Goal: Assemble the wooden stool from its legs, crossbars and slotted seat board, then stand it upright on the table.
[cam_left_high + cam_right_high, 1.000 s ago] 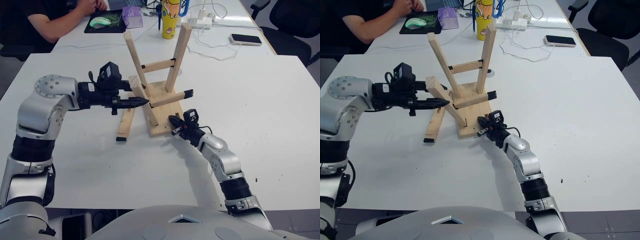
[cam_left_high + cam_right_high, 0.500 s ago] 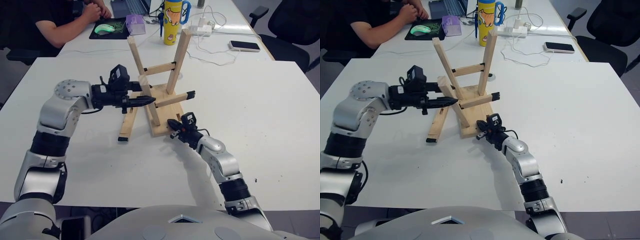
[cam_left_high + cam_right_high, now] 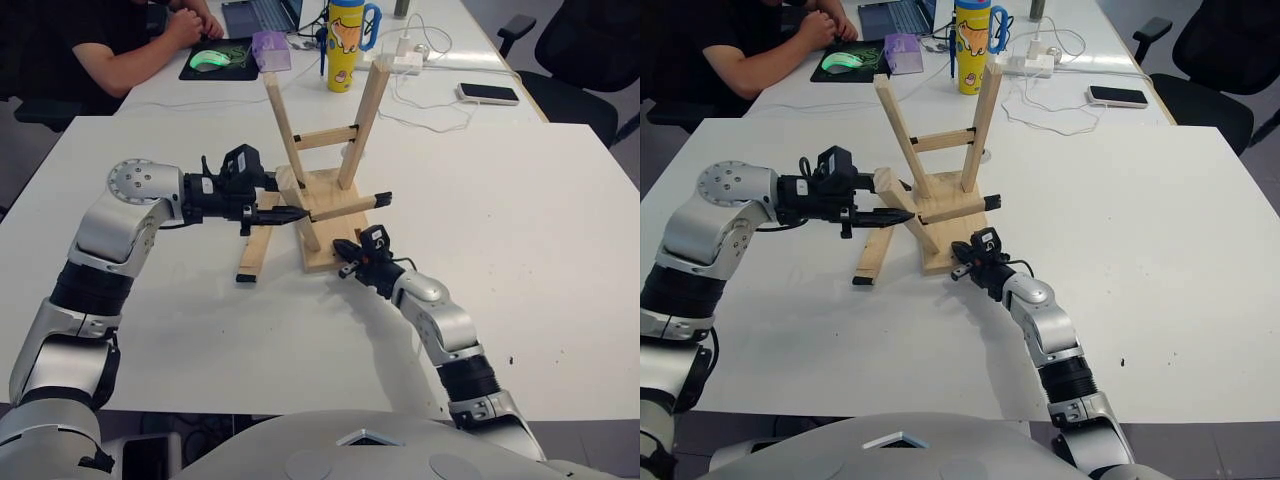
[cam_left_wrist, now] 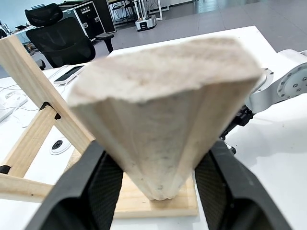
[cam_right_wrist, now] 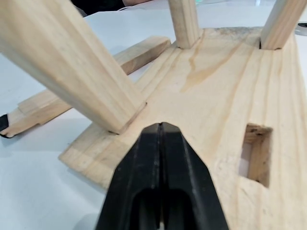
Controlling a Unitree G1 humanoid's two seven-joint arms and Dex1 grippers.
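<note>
My right gripper (image 5: 160, 127) is nearest, fingers pressed together with nothing between them, its tip at the board's near edge. The board (image 5: 216, 96) lies upside down on the table. I judge the right's job is to pin that edge so the board cannot slide or tip while I seat a leg.

My left gripper (image 3: 285, 214) comes in from the board's left and clamps that leg (image 4: 163, 124) between both fingers (image 4: 91, 191). The leg leans, its foot in a near slot. To do this well I should bring it upright before pushing, press along its length, and line up the crossbar (image 3: 345, 207) already joined to it, reaching away to the right. Forcing it while tilted could jam the joint.

One slot (image 5: 256, 153) is empty, and a loose leg (image 3: 255, 250) lies flat just left of the board. At the board's far side two legs (image 3: 365, 120) stand joined by a bar.

I see no writing on the wood. Far beyond the board, a mug (image 3: 345, 45) bears a cartoon figure; I cannot read any lettering.
</note>
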